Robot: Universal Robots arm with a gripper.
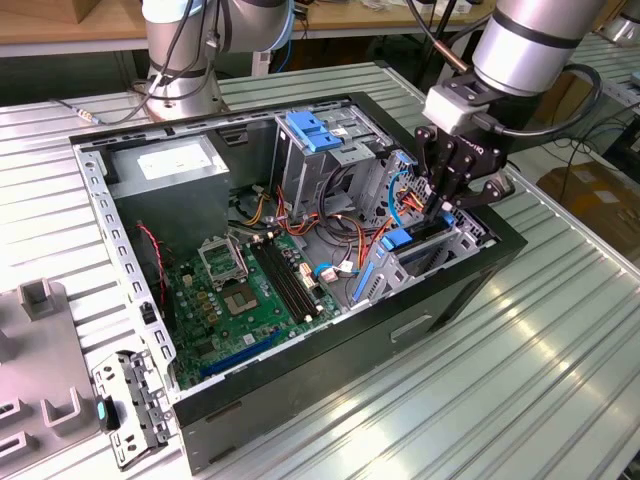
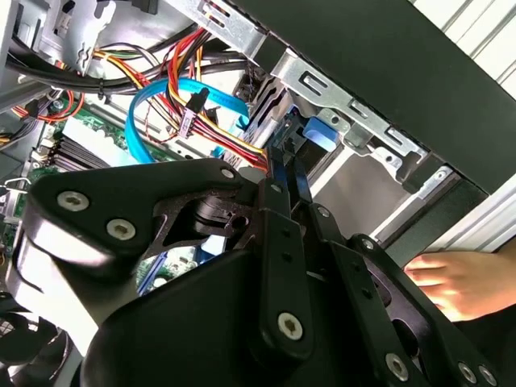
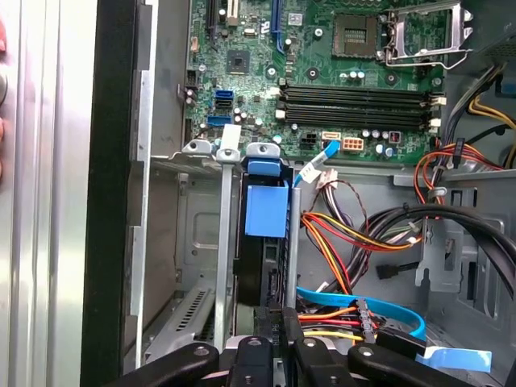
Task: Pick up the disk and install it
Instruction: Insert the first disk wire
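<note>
The disk [image 3: 264,211] stands on edge in a slot of the metal drive cage [image 3: 222,242] at the case's end on the exterior view's right. Its blue carrier ends face up and its dark body [image 3: 251,270] sits between them in the slot. In the exterior view the disk [image 1: 408,238] shows as a black strip with blue ends in the cage, right under my gripper [image 1: 447,203]. My gripper [image 2: 284,171] reaches down into the cage with its black fingers [image 2: 276,211] drawn close together on the disk's black middle part. The same gripper [image 3: 278,326] appears at the slot's near end.
The open black computer case [image 1: 300,380] lies on a slatted metal table. Inside are the motherboard [image 1: 250,290], a power supply [image 1: 165,165], a light-blue latch plate [image 1: 315,130] and orange, red and blue cables [image 3: 363,310] beside the cage. A person's hand [image 2: 451,282] rests outside the case wall.
</note>
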